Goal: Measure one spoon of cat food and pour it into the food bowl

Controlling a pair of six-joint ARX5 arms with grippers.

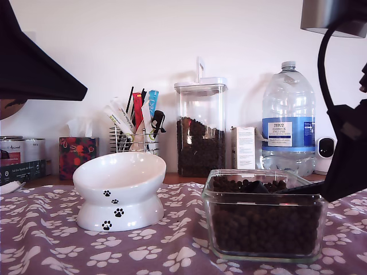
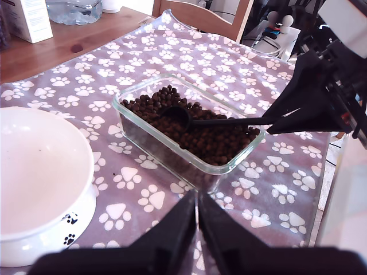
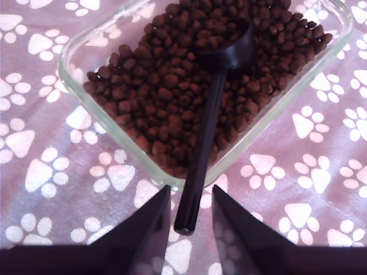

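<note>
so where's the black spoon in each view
Exterior view: spoon lies on the cat food in the glass container, at the exterior view's right.
First wrist view: spoon, cup in the cat food.
Second wrist view: spoon, handle between my second gripper jaws.
Shared landmark: glass container.

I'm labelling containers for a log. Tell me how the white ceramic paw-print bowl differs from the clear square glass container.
The white ceramic paw-print bowl is opaque, round, raised on a pedestal and empty. The clear square glass container is see-through, flat-bottomed and full of brown kibble, with the black plastic spoon in it. Both are open-topped on the paw-print cloth.
</note>
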